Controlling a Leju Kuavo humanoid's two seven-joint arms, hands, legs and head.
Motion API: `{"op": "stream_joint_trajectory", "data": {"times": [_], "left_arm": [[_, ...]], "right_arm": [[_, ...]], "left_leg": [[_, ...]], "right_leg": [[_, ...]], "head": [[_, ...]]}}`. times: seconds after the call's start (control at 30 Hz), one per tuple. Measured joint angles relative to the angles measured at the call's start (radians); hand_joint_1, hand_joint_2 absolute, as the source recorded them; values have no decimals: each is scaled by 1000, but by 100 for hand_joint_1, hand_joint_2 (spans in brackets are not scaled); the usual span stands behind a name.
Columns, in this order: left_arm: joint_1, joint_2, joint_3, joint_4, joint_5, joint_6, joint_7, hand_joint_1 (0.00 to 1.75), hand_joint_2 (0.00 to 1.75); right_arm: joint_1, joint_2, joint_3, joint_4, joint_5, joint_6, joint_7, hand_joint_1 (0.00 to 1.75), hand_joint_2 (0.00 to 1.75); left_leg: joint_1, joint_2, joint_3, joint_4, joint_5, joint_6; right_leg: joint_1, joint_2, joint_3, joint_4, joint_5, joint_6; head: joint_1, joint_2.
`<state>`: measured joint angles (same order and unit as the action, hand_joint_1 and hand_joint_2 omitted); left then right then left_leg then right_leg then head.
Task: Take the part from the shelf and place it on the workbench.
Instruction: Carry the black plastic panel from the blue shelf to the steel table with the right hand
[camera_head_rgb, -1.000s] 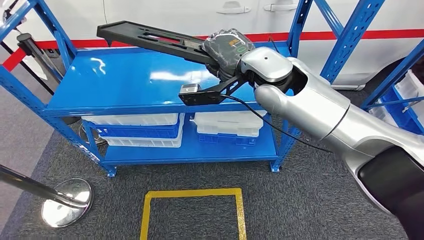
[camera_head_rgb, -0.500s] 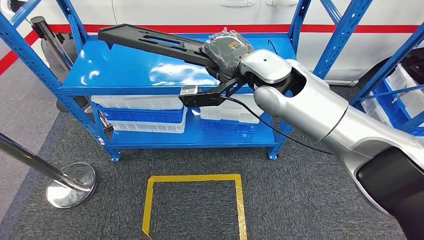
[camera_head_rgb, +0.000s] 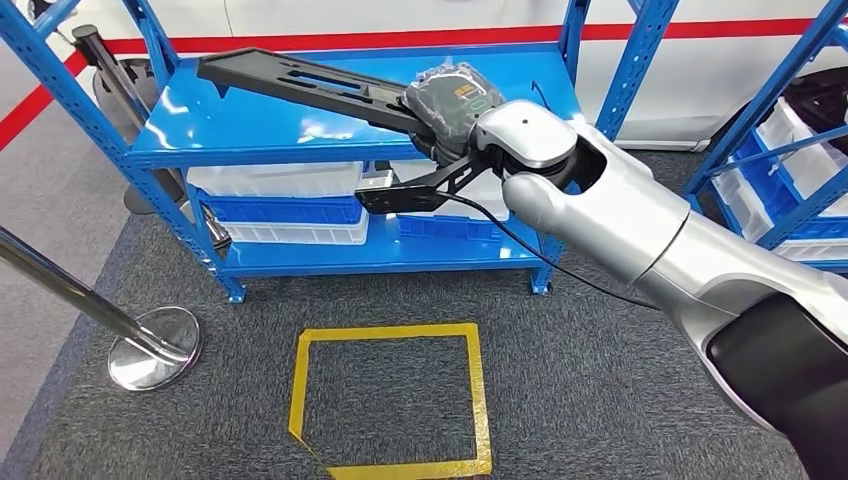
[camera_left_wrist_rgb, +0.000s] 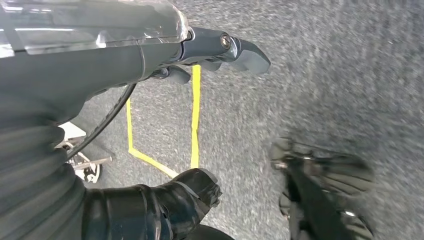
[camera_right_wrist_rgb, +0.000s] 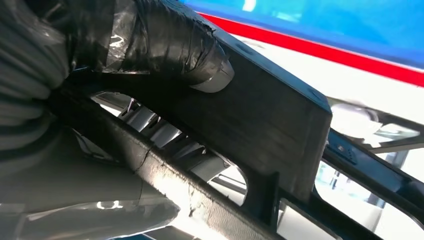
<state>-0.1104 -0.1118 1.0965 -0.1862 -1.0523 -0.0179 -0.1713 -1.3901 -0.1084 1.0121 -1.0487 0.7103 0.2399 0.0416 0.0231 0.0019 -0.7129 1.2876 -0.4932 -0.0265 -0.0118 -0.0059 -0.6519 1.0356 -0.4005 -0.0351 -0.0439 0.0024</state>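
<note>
The part (camera_head_rgb: 300, 85) is a long, flat black plastic piece with slots. It is held nearly level well above the top deck of the blue shelf (camera_head_rgb: 250, 145). My right hand (camera_head_rgb: 455, 100) grips its near end, with the silver arm reaching in from the lower right. In the right wrist view the dark fingers (camera_right_wrist_rgb: 170, 40) wrap over the part's thick black edge (camera_right_wrist_rgb: 270, 120). My left hand (camera_left_wrist_rgb: 150, 55) hangs over the grey carpet, its fingers (camera_left_wrist_rgb: 240, 50) apart from the thumb (camera_left_wrist_rgb: 192, 192) and holding nothing.
White and blue bins (camera_head_rgb: 280, 205) sit on the shelf's lower deck. A yellow tape square (camera_head_rgb: 390, 400) marks the carpet in front. A chrome stanchion base (camera_head_rgb: 155, 347) stands at the left, and a second blue rack with bins (camera_head_rgb: 790, 170) at the right.
The whole picture has shifted, so the camera has moved: the shelf sits higher and further right in the picture, with more carpet in front. My right hand keeps its hold on the part.
</note>
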Motion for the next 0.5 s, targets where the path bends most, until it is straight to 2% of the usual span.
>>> {"op": "stream_joint_trajectory", "data": {"times": [0.03,0.07,0.1,0.13,0.17,0.23,0.27,0.3,0.33,0.37,0.4,0.43,0.47,0.5], "left_arm": [[-1,1,0,0,0,0,0,0,175],[-1,2,0,0,0,0,0,0,175],[-2,3,0,0,-1,0,1,0,175],[-3,3,0,0,-2,0,1,0,175],[-3,3,0,0,-2,0,2,0,175],[-3,3,0,0,-3,0,4,0,175],[-3,3,0,0,-3,0,4,0,175],[-3,3,0,0,-3,0,4,0,175],[-3,3,0,0,-4,0,5,0,175],[-2,3,0,0,-4,0,6,0,175],[-2,3,0,0,-4,1,7,0,175],[-2,4,0,0,-4,2,8,0,175],[-2,4,0,0,-4,3,10,0,175],[-2,4,0,0,-4,4,11,0,175]], "right_arm": [[0,2,0,0,0,0,0,175,175],[-1,3,0,1,0,-1,0,175,175],[-2,5,0,1,2,-3,1,175,175],[-2,6,0,1,5,-5,2,175,175],[-2,6,0,2,9,-8,4,175,175],[-1,6,0,4,16,-14,7,175,175],[0,4,0,6,19,-14,9,175,175],[1,3,0,8,21,-15,10,175,175],[2,2,0,9,23,-15,11,175,175],[2,2,0,10,25,-16,11,175,175],[2,2,0,11,28,-16,12,175,175],[2,2,0,12,31,-17,12,175,175],[3,2,0,13,33,-17,12,175,175],[3,2,0,14,35,-18,12,175,175]], "left_leg": [[3,0,47,-53,23,-1],[3,-1,102,-125,28,-1],[2,-3,150,-196,20,1],[0,-6,180,-245,8,5],[-3,-9,192,-272,-1,8],[-4,-8,182,-282,11,19],[-3,-6,175,-284,20,27],[-2,-4,167,-286,30,37],[-3,-3,157,-285,39,47],[-5,-4,144,-283,47,53],[-9,-7,130,-279,56,57],[-12,-11,115,-275,64,59],[-16,-17,101,-271,72,60],[-20,-23,88,-267,80,60]], "right_leg": [[-1,0,-10,1,9,4],[0,-1,-19,2,16,10],[1,-2,-25,2,24,15],[2,-3,-29,1,33,20],[3,-4,-33,-2,43,25],[2,-4,-39,-7,54,35],[2,-2,-46,3,37,39],[1,0,-57,33,3,42],[0,2,-72,84,-47,43],[0,2,-88,151,-98,43],[0,2,-102,220,-135,41],[1,3,-106,269,-151,38],[3,4,-96,290,-144,33],[6,7,-70,274,-121,25]], "head": [[0,0],[0,0],[0,0],[0,0],[1,0],[1,0],[1,0],[1,0],[2,0],[2,0],[2,0],[2,0],[2,0],[2,0]]}}
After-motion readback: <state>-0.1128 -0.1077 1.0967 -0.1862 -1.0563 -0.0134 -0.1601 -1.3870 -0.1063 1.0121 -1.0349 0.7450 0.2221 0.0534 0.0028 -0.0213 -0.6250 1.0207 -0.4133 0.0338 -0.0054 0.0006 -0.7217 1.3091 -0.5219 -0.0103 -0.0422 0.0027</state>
